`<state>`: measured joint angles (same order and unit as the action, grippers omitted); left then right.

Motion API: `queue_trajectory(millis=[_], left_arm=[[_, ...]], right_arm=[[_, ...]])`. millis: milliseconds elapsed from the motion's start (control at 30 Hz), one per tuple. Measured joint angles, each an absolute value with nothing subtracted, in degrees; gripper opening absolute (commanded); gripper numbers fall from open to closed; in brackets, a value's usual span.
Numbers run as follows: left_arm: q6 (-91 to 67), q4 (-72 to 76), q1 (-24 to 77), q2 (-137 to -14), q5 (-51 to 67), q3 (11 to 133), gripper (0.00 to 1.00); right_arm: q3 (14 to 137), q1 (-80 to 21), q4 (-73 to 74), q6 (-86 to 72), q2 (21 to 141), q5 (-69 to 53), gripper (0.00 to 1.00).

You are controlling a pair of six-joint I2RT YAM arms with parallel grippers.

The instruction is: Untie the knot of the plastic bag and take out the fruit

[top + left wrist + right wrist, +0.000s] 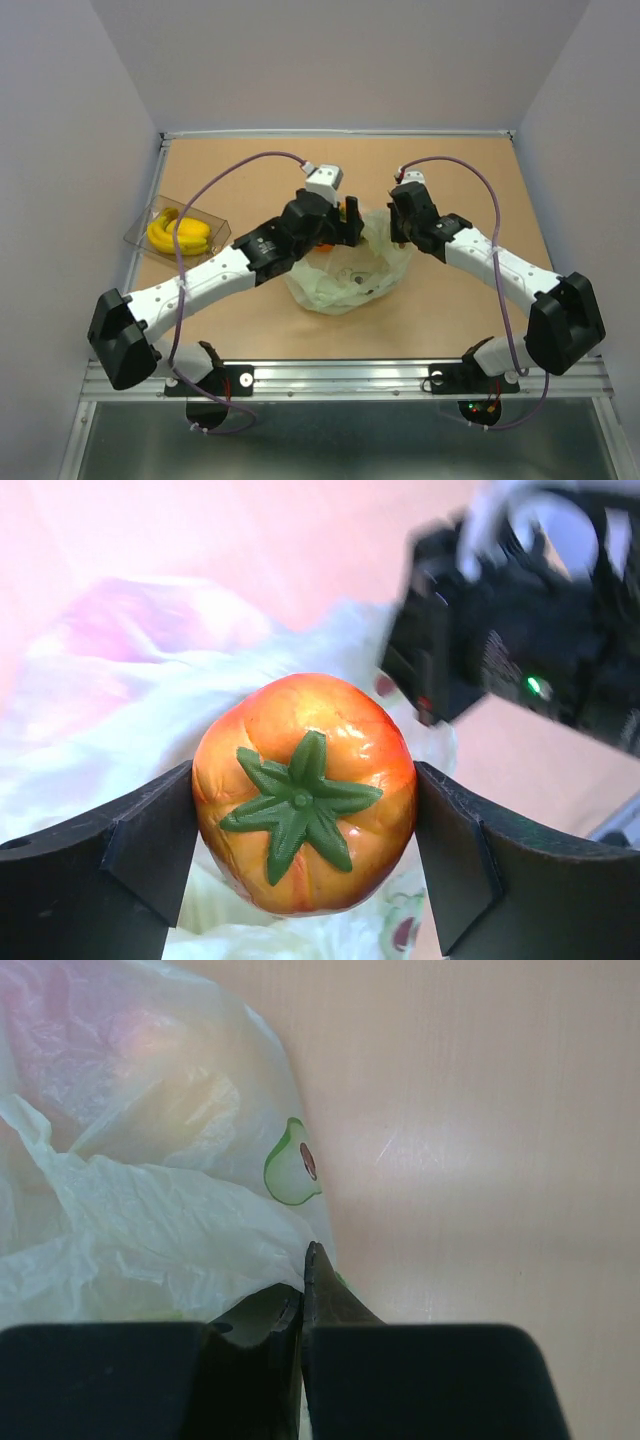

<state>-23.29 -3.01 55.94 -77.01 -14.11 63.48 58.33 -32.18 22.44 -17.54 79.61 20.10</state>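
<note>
Orange fruit (305, 790) with a green top is sitting squeezed between our left jaws, above the pale green plastic bag (345, 280); our right jaws are pinching the bag's edge.

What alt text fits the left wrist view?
The left gripper holds an orange round fruit with a green leafy top between its black fingers, over the crumpled pale green plastic bag. The right arm sits blurred at upper right.

Pale green plastic bag (345, 280) crumpled mid-table, orange fruit (303, 792) w/ green top over it, bananas (178, 235) far left.
</note>
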Motion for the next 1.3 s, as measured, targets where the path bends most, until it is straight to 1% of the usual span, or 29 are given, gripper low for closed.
queue_trajectory(millis=[267,367,533,667,767,900,1067,1233,1300], left_arm=[[-21.23,-8.56,37.63,-69.17,-13.34,63.48,0.37],[-21.08,-10.39,27.83,-67.75,-15.44,63.51,0.37],[-22.94,-12.84,9.39,-70.32,-19.70,62.92,0.41],[-23.94,-13.15,-1.30,-73.30,-21.76,61.01,0.43],[-24.01,-12.64,-6.20,-76.38,-23.49,60.75,0.44],[-23.81,-11.03,-9.67,-81.08,-25.63,60.99,0.46],[-22.63,-9.30,-11.46,-85.43,-28.62,61.58,0.47],[-20.40,-6.52,-12.29,-90.85,-28.16,64.07,0.51],[-19.51,-4.84,-12.34,-93.14,-27.00,64.34,0.51]], right_arm=[[58.33,-32.18,22.46,-17.30,80.64,19.22,0.01],[58.33,-32.18,22.46,-17.19,80.53,18.41,0.01],[58.33,-32.18,22.46,-16.64,79.29,16.80,0.01],[58.33,-32.18,22.46,-16.38,77.73,15.11,0.01],[58.24,-32.18,22.46,-16.25,76.86,13.82,0.01],[58.22,-32.18,22.46,-15.84,76.51,12.08,0.01],[58.22,-32.18,22.52,-15.03,76.51,10.79,0.01],[58.15,-32.21,22.50,-14.92,76.51,10.00,0.01],[58.08,-32.18,22.52,-15.00,76.51,9.56,0.01]])
